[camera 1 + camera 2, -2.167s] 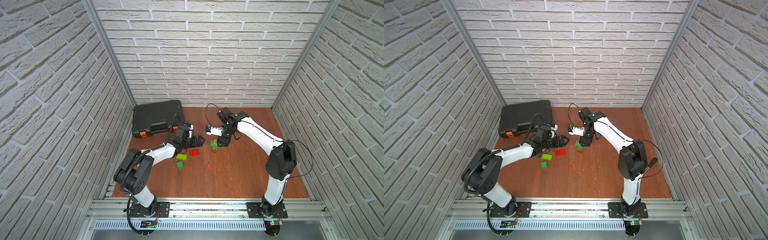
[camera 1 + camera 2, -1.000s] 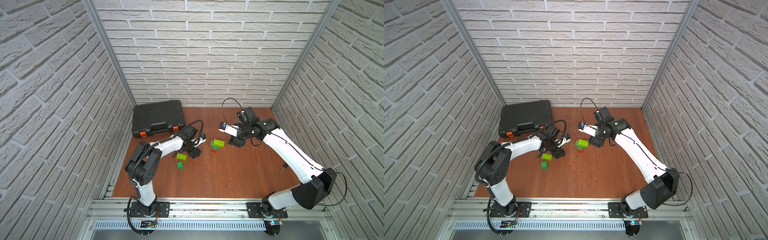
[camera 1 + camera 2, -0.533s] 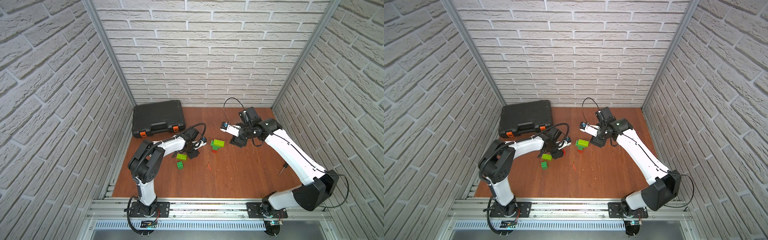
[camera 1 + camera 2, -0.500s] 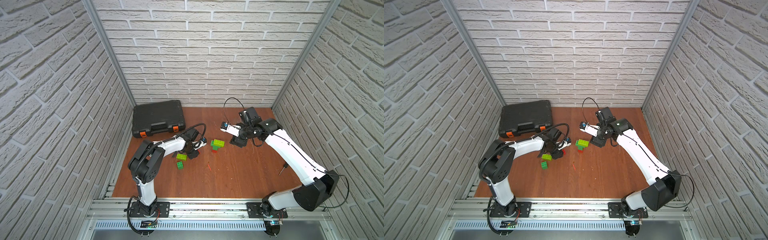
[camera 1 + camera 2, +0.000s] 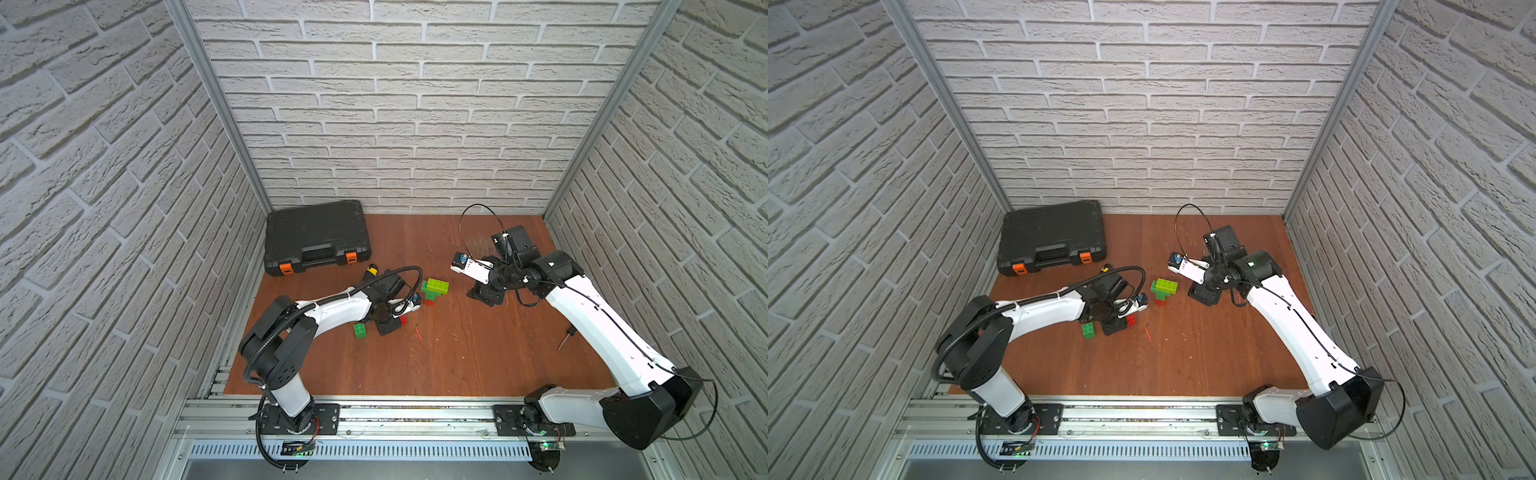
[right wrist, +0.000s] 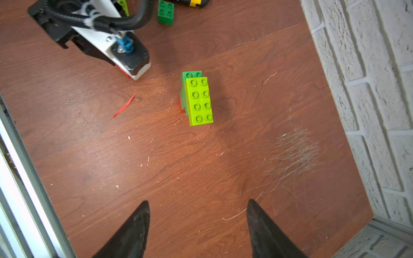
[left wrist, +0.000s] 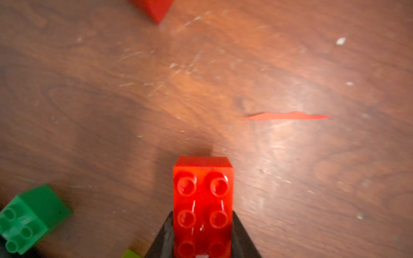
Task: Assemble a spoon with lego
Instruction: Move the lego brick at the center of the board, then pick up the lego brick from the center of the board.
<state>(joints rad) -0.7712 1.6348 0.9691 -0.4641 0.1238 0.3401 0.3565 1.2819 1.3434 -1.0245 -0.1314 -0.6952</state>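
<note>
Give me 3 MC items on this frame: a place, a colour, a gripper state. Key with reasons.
1. The black case lies: A) front right B) centre C) far-left corner.
2. The top brick of the stack is: A) red B) lime C) blue.
3. The left gripper is: A) shut on the red brick B) open, empty C) out of view.
Key: 1 C, it sits by the back wall in both top views; 2 B, lime studs face up; 3 A, the jaws press the brick's sides.
</note>
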